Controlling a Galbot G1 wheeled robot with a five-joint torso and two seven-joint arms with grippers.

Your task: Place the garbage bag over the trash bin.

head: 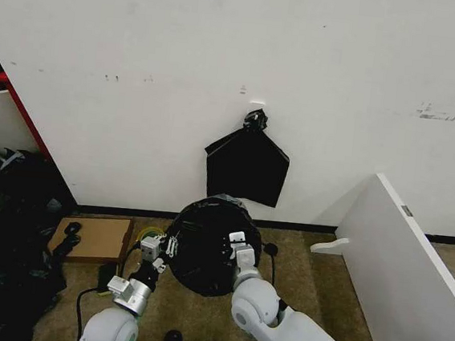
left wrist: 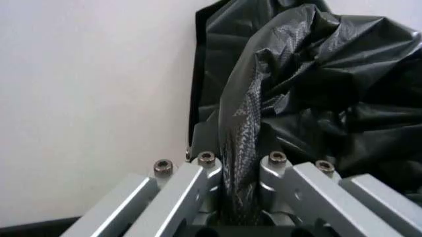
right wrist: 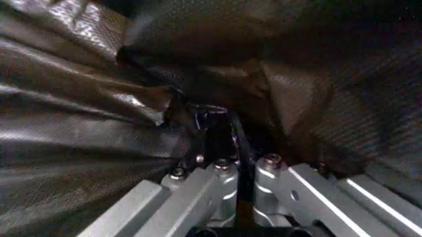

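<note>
Head view, left to right. A cardboard box point(head: 92, 238) lies flat on the carpet by the wall.

Left claw point(head: 158, 247) sits at the left edge of the garbage bag point(head: 204, 245). In the left wrist view, the claw point(left wrist: 238, 165) is pressed together on a twisted fold of the bag's film point(left wrist: 310, 84), which runs up between the two finger pads.

The bag reads as a dark, round, domed shape on the floor in front of the wall, stretched between the two claws. The trash bin must be under it, but I cannot make out any white rim, so how far the bag's mouth has come down over the bin cannot be told.

Behind it a flat black bundle point(head: 247, 164) hangs from a wall hook (not the task's bag).

Right claw point(head: 238, 248) is over the bag, right of its middle. In the right wrist view, the claw point(right wrist: 242, 168) is closed, pinching a gathered crease of film point(right wrist: 99, 123).

A white slanted panel point(head: 400, 260) leans at far right.

Handling judgement: the bag is very light, thin, floppy and slick; it holds no shape of its own and likely tears if pulled hard over a rim. Best hold is the hem, at opposite sides, with bunched film for a thicker grip.
</note>
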